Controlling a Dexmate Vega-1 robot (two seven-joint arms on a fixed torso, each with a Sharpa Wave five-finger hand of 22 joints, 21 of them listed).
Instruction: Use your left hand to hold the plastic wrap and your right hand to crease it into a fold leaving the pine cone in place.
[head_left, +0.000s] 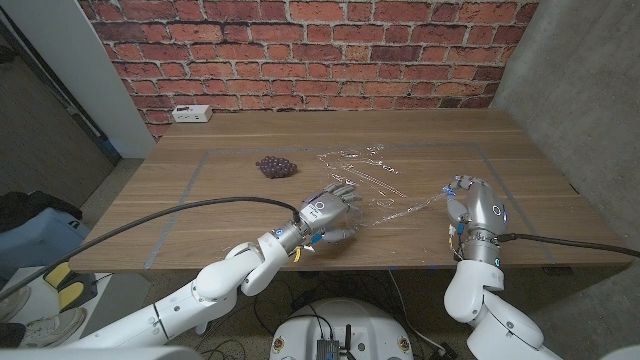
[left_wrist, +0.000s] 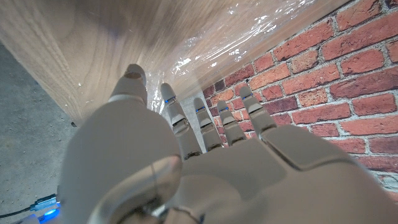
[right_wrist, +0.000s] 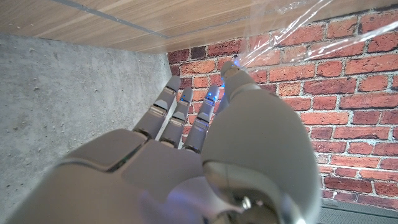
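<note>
The clear plastic wrap (head_left: 375, 180) lies crumpled on the table's middle, and it also glints in the left wrist view (left_wrist: 249, 34). A dark pine cone (head_left: 276, 167) sits on the wood just left of the wrap. My left hand (head_left: 330, 208) is at the wrap's near left edge with its fingers (left_wrist: 186, 118) spread and straight, holding nothing; I cannot tell whether it touches the film. My right hand (head_left: 470, 205) stands at the wrap's right end. A taut strip of wrap (right_wrist: 280, 31) runs from between its thumb and a finger, so it pinches that corner.
A white power strip (head_left: 190, 113) lies at the table's back left corner by the brick wall. Grey tape lines (head_left: 190, 175) mark a rectangle on the wood. The table's front edge (head_left: 400, 268) runs close under both hands. A concrete wall stands to the right.
</note>
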